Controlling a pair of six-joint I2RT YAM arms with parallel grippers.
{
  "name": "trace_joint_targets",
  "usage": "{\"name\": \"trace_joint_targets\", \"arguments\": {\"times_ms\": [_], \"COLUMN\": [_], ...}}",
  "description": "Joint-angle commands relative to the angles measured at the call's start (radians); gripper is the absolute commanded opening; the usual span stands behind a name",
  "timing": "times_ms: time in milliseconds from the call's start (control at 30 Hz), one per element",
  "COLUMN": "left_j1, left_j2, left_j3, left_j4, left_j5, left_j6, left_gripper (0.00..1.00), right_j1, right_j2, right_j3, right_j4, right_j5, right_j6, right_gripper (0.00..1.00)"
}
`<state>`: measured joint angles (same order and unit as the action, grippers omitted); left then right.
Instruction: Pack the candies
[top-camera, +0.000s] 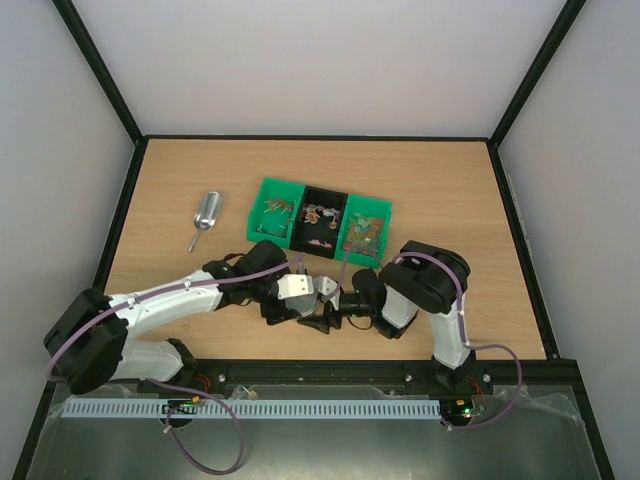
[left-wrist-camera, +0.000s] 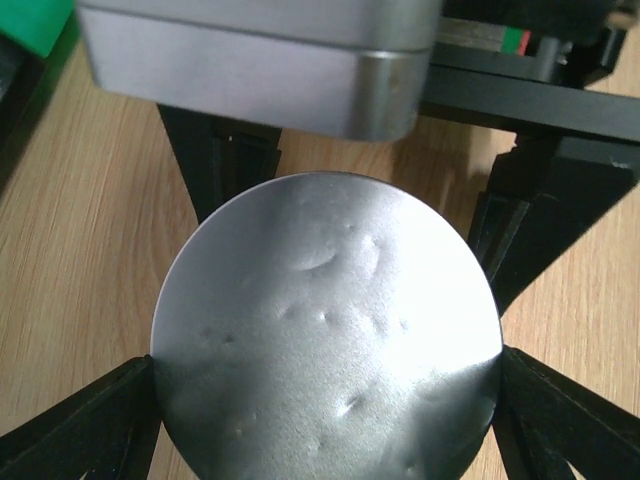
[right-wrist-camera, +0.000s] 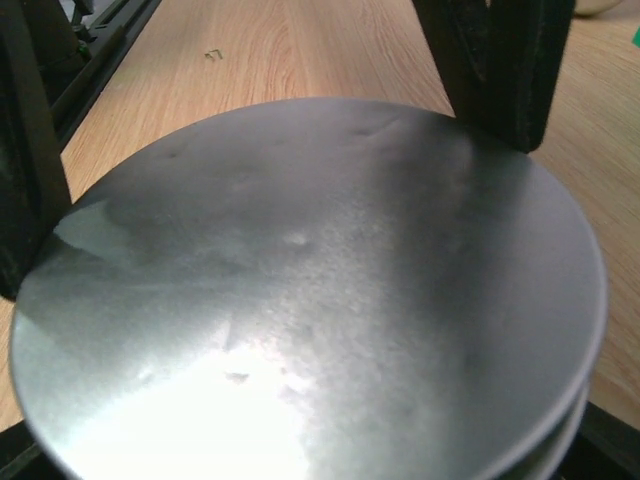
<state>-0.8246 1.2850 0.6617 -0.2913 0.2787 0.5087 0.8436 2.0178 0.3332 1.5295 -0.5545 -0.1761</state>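
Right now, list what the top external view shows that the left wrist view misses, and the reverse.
Only top external: the metal scoop lying left of the bins, the candies inside them, and both whole arms. Only left wrist: the dented silver face of the lid, with the left gripper clamping its edges. Both: the wooden table and a bit of green bin.

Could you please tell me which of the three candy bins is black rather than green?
The middle rectangular plastic bin, holding pink, red and white candies, is black; the left bin and the right bin are green.
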Motion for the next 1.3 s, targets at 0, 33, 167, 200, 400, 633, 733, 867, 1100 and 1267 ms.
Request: {"name": "trace_joint_targets", "arguments": {"times_ms": [0,33,167,200,400,633,733,867,1100,1267], "left_j1": [-0.017,-0.018,-0.02,-0.02,-0.003,0.018,0.017,0.012,-0.023,-0.039], "left_j2": [0.041,0.048,0.087,0.093,0.107,0.036,-0.019,-0.054,-0.047,-0.053], "left_j3": [0.023,0.036,0.097,0.114,0.146,0.113,0.068,0.039,0.014,-0.02], "left_j4": [-0.109,-0.132,-0.268,-0.282,-0.249,-0.174,-0.113,-0.056,-0.023,-0.009], "left_j5": [0.099,0.11,0.13,0.116,0.111,0.131,0.093,0.043,-0.016,-0.024], "left_j6": [0.263,0.304,0.546,0.573,0.479,0.119,0.004,-0.081,-0.157,-0.192], "left_gripper": [0.48,0.47,0.47,0.47,0.56,0.87,0.91,0.95,0.98,0.99], "right_j1": [0.009,0.01,0.011,0.01,0.011,0.01,0.01,0.011,0.011,0.01], "right_j2": [0.008,0.007,0.007,0.007,0.009,0.013,0.014,0.015,0.016,0.018], "right_j3": [-0.022,-0.023,-0.026,-0.025,-0.025,-0.019,-0.017,-0.015,-0.013,-0.011], "right_j4": [-0.065,-0.064,-0.063,-0.062,-0.053,-0.051,-0.051,-0.049,-0.048,-0.05], "right_j5": [-0.103,-0.109,-0.123,-0.124,-0.102,-0.06,-0.048,-0.037,-0.013,-0.008], "right_j6": [-0.028,-0.029,-0.03,-0.03,-0.017,-0.002,0.001,0.004,0.012,0.013], "right_gripper": [0.37,0.37,0.37,0.37,0.37,0.37,0.37,0.37,0.37,0.37]}}
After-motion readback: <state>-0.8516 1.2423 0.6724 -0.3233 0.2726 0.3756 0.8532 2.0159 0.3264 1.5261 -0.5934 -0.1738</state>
